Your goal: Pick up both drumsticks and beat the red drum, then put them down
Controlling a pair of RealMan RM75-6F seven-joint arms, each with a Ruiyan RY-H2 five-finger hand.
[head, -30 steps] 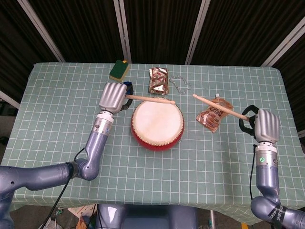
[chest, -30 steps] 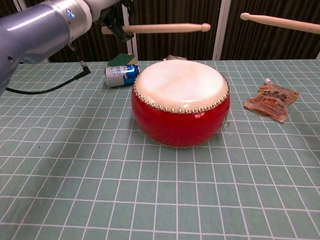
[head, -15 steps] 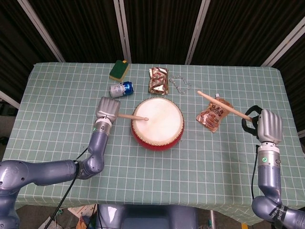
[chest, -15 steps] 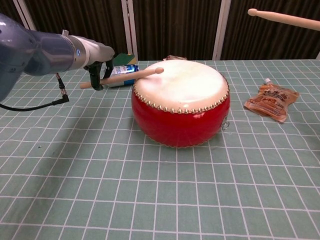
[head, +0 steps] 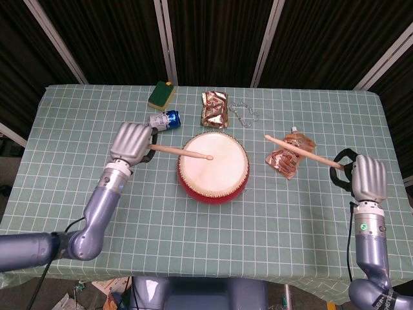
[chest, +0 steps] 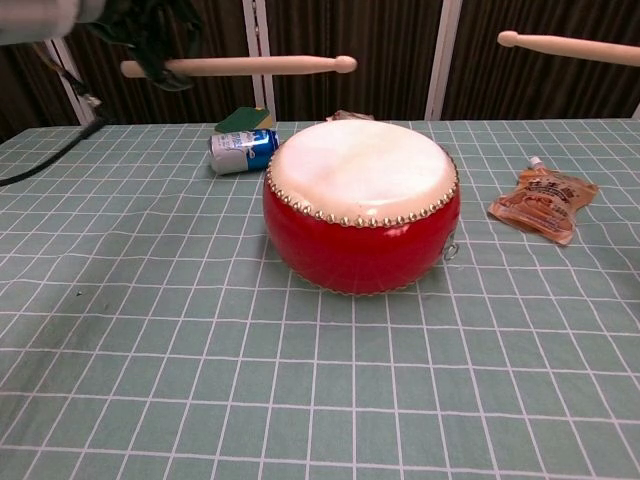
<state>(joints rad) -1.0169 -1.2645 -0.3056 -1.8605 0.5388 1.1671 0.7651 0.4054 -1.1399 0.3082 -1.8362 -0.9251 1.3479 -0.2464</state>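
Your left hand is the one in position here. It's got its fingers wrapped round the left drumstick, and that stick runs nearly level, pointing inward from the hand so its tip hangs over the skin of the red drum. In the chest view the stick sits clear above the drumhead, not touching, so I'd say a straight drop of the tip lands on the skin.

Your right hand is gripping the right drumstick too, but that one's farther out: it angles up and inward, with its tip past the orange pouch, well short of the drum's rim. You'd need to bring that arm in toward the drum before it can hit anything.

The drum sits mid-tabletop, between both hands.
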